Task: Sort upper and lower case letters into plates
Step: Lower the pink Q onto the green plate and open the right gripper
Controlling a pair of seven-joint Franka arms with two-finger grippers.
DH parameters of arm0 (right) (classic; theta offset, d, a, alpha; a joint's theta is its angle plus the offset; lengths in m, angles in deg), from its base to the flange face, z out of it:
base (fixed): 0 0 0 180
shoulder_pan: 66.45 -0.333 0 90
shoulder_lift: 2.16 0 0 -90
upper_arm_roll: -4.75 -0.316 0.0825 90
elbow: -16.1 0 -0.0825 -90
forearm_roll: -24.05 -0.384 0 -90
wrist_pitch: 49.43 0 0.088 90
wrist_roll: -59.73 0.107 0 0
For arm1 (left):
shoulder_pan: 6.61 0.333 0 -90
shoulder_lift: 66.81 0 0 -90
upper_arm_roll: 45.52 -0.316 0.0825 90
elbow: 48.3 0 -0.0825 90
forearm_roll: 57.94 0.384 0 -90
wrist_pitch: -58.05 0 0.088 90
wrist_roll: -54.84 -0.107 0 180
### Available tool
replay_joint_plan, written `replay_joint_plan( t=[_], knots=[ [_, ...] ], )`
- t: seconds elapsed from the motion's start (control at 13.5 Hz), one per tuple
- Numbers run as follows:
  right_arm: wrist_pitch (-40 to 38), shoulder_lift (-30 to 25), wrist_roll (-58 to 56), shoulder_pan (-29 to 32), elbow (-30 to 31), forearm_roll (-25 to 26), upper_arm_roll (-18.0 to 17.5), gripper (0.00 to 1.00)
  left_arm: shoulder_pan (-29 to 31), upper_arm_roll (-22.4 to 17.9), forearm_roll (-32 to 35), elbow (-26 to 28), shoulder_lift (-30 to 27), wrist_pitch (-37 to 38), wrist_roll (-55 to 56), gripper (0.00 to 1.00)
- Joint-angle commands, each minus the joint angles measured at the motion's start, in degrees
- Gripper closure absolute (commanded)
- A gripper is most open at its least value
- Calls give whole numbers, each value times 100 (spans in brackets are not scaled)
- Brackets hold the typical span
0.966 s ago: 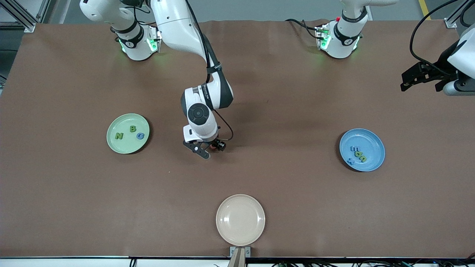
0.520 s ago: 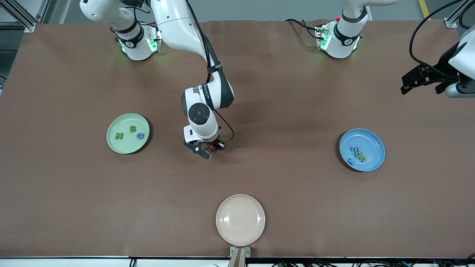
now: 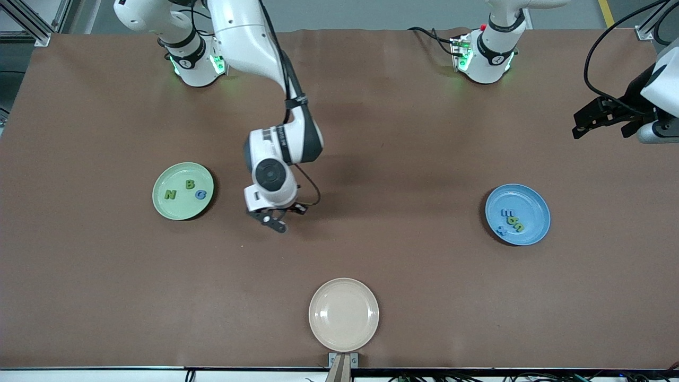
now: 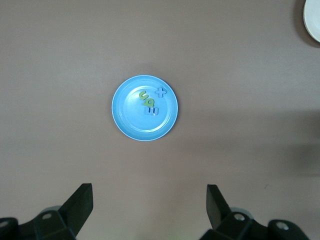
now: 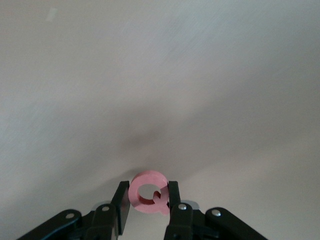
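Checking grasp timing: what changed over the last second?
The right gripper shut on the pink letter Q and carried it toward the green plate. The left gripper stayed open, waiting high over the blue plate. Plates and sorted letters unchanged.

Even overhead light, soft arm shadows on table [image 3: 371, 254], right wrist view washed-out.

The pink letter [image 5: 148, 198] is hidden beneath the right hand [image 3: 277, 218] in front view.
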Motion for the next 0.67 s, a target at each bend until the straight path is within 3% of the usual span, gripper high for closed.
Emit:
replay_joint_plan(
  t=[0.0, 0.3, 0.59],
  knots=[
    [-547, -619, -1221, -3, 495, 104, 660, 100, -2, 18, -95, -19, 34, -102, 74, 0],
    [206, -700, -3067, -880, 1971, 7, 1847, 100, 24, 18, -95, -19, -1, -102, 39, 0],
    [1067, -858, -5253, -988, 3342, -755, 2402, 100, 33, -8, -86, -28, 25, -137, 21, 0]
  ],
)
